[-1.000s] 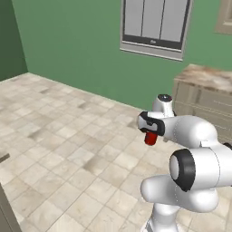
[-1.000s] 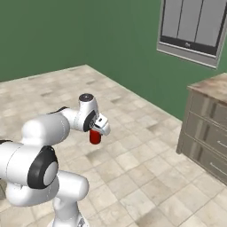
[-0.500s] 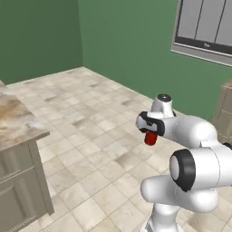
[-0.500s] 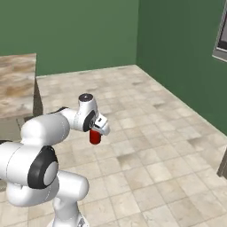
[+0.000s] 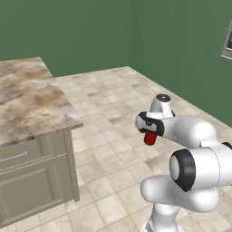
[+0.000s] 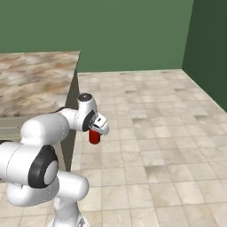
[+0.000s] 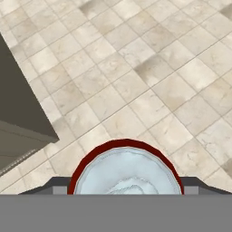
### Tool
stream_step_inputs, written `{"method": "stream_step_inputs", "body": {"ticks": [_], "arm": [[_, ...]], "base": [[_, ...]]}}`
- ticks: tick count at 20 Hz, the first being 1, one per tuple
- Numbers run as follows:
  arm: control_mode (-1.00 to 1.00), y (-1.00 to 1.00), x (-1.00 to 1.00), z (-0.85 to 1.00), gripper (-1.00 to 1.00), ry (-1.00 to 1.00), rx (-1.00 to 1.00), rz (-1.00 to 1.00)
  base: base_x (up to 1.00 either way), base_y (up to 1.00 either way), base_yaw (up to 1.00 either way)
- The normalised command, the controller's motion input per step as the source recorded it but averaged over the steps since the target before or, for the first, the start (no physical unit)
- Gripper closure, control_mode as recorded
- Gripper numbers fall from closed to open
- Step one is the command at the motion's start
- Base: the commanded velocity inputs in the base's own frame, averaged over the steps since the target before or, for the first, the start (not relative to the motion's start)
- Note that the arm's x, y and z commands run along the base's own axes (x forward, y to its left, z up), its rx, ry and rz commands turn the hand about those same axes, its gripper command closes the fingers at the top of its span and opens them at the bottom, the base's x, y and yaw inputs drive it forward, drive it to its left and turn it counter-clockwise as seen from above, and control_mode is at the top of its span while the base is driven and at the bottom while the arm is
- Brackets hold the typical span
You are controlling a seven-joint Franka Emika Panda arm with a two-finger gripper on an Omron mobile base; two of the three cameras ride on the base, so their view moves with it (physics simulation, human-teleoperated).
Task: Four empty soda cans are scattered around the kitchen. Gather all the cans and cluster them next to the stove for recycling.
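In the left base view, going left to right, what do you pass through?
Marble-topped counter with its grey cabinet front, then open tiled floor, then the red soda can held in the pincer, then the arm's white body, and the green wall at the far right.

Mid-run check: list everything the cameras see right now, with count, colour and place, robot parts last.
soda can: one, red with a silver top, held in the gripper above the floor, clear of the counter.
counter: one, mottled brown-beige stone top, on the left in both base views.
cabinet: one, grey-beige, with a drawer and a panel door, under the counter.
floor: beige stone tiles, across the room.
walls: green, meeting in a corner behind.
framed panel: one, pale, on the wall at the right edge of the left base view.
arm: one, white with dark joints.
gripper: one, jaws closed on the can.
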Motion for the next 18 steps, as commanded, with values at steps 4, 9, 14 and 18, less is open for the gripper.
{"method": "stream_step_inputs", "body": {"ticks": [4, 9, 14, 18], "arm": [[1.0, 0.0, 0.0, 0.0, 1.0, 0.0, 0.0, 0.0], [1.0, 0.0, 0.0, 0.0, 1.0, 0.0, 0.0, 0.0], [1.0, 0.0, 0.0, 0.0, 1.0, 0.0, 0.0, 0.0], [1.0, 0.0, 0.0, 0.0, 1.0, 0.0, 0.0, 0.0]], "base": [[0.08, 0.18, 0.15], [0.0, 0.72, -0.03], [0.0, 0.89, -0.14], [0.0, 0.92, -0.13]]}}
